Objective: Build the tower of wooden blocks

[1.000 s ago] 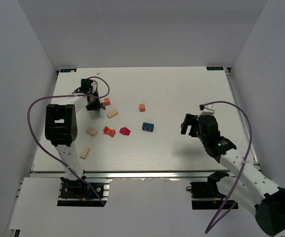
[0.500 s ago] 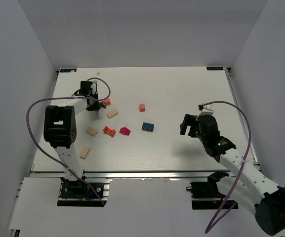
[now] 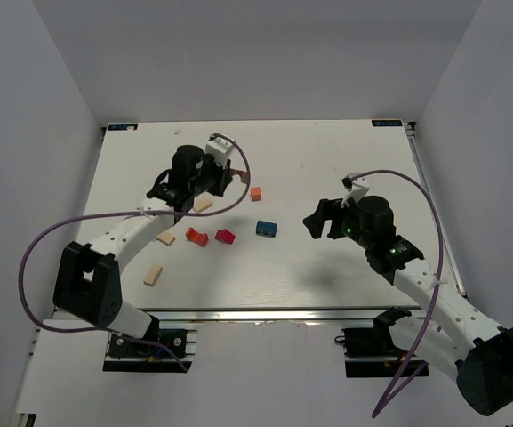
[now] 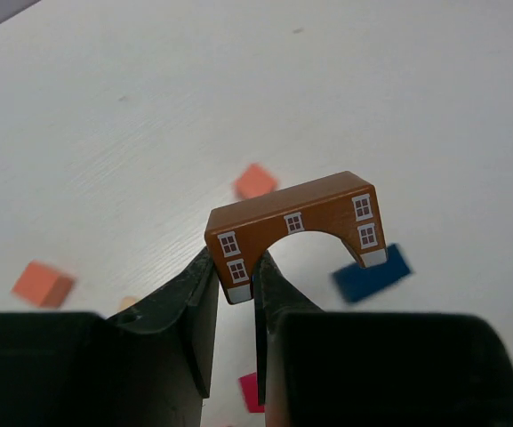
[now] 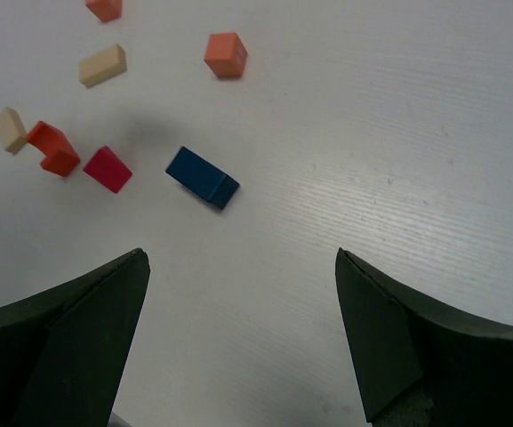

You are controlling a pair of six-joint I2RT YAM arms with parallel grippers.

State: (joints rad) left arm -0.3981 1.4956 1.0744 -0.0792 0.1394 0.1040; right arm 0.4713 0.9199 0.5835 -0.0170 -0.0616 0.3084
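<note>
My left gripper point(image 3: 229, 176) hangs above the table's back-left middle, shut on the left leg of a brown arch block point(image 4: 296, 222) printed with small windows; the wrist view shows it clamped between the fingers point(image 4: 236, 285). Below it lie an orange cube point(image 3: 256, 193), a blue block point(image 3: 267, 229), a red block point(image 3: 226, 236), an orange-red arch point(image 3: 196, 237) and three tan blocks point(image 3: 203, 205) point(image 3: 164, 237) point(image 3: 153, 274). No wood block tower is in view; the blocks lie singly. My right gripper point(image 3: 323, 222) stands open and empty point(image 5: 241, 258), just right of the blue block point(image 5: 201, 176).
A second orange block point(image 4: 43, 283) lies at the back left, hidden under the left arm in the top view. The white table point(image 3: 354, 160) is walled in by grey panels at the left, right and back. A purple cable loops from each arm.
My left gripper closed on the brown arch block at the back left, lifted it and swung right towards the table's middle. My right gripper shifted slightly left and stayed open.
</note>
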